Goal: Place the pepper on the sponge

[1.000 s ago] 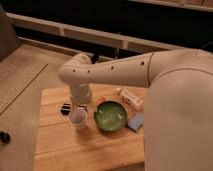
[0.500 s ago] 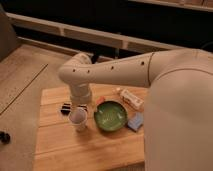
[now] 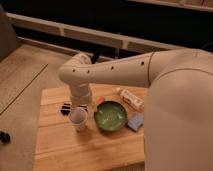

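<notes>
The gripper [image 3: 78,114] hangs well above the desk [image 3: 70,150], just left of the green bowl [image 3: 110,115]; clenched or released, I cannot tell. The pepper [image 3: 100,100] lies on the wood behind the bowl's left rim. The sponge [image 3: 135,121] sits at the bowl's right.

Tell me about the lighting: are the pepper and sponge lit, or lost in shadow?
Camera view: warm, even light on the table, no glare, dark background. The pepper shows orange behind the bowl, beside the wrist; the sponge is lit, right of the bowl. The gripper hangs left of the bowl, lit too.
</notes>
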Motion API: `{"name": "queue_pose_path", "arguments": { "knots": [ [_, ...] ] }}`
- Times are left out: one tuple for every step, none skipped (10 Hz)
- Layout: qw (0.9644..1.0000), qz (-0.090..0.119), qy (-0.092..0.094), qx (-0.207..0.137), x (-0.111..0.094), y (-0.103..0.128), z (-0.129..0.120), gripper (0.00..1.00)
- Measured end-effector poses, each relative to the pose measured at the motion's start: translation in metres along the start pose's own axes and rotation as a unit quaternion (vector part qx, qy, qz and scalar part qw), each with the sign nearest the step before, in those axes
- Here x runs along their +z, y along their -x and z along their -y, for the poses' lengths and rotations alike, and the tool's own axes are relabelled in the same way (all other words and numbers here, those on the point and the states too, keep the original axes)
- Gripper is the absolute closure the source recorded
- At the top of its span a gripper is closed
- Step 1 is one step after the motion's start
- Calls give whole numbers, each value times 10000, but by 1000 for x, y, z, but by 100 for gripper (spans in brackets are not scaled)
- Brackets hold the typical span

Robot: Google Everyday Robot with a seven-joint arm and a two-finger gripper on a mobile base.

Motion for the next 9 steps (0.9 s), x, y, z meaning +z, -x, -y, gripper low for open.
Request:
{"name": "queue_pose_path", "arguments": {
  "knots": [
    [10000, 0, 0, 0, 0, 0, 0, 35],
    [10000, -1, 0, 0, 0, 0, 0, 35],
    [10000, 0, 0, 0, 0, 0, 0, 35],
    [10000, 2, 4, 3, 0, 0, 0, 35],
    [10000, 25, 25, 14, -1, 2, 0, 35],
    [9995, 244, 174, 25, -7, 16, -2, 35],
    [9986, 425, 320, 21, -12, 27, -3, 35],
    [9952, 758, 618, 23, -20, 48, 0, 35],
    [9894, 1110, 939, -3, -27, 66, 8, 35]
  ]
}}
